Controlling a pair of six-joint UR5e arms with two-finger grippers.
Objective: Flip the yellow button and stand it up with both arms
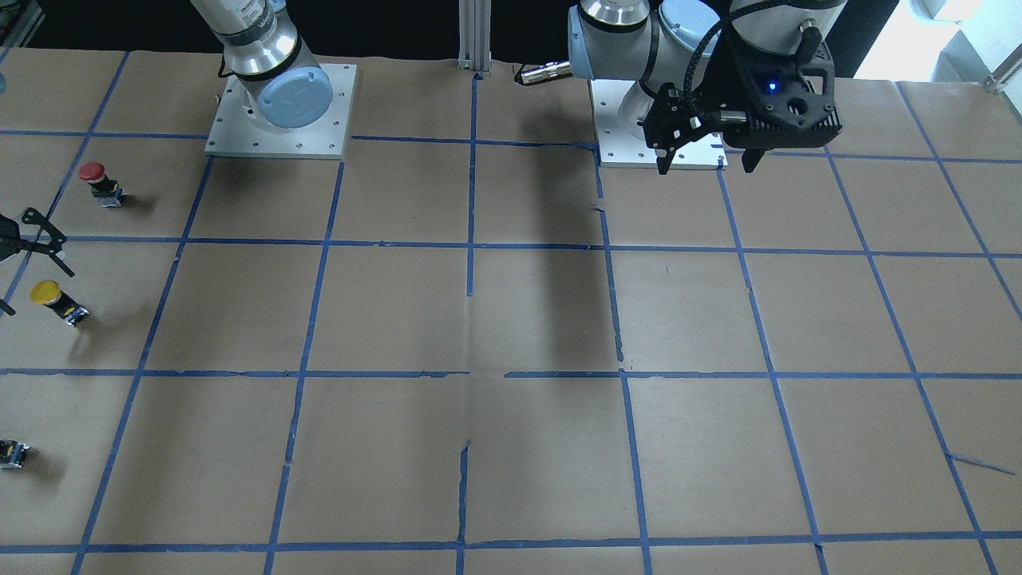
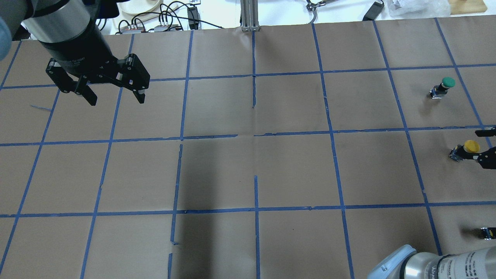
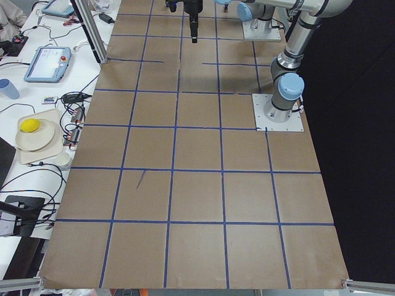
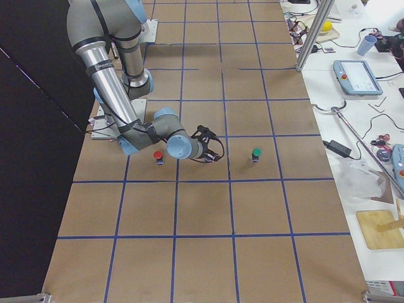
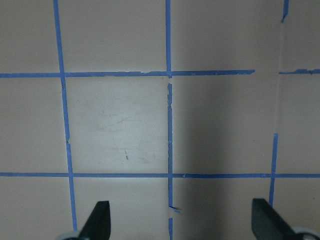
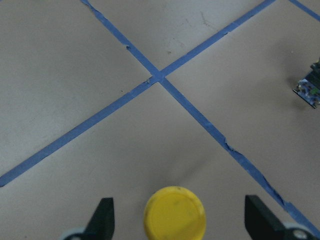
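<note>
The yellow button [image 1: 54,298] stands cap up near the table's edge on my right side; it also shows in the overhead view [image 2: 467,148]. In the right wrist view its yellow cap [image 6: 175,212] sits between the two open fingertips. My right gripper [image 6: 182,222] is open and low, close behind the button without gripping it, and is partly cut off in the front view [image 1: 20,267] and the overhead view [image 2: 489,146]. My left gripper [image 2: 112,95] is open and empty, raised over the far left of the table; it also shows in the front view [image 1: 703,160] and its own wrist view [image 5: 182,222].
A red button [image 1: 100,182] stands on the robot's side of the yellow one and a green button [image 2: 443,87] on the far side. The red button's black-and-yellow base shows at the right edge of the overhead view, its cap cut off. The brown table [image 2: 252,170] carries a blue tape grid.
</note>
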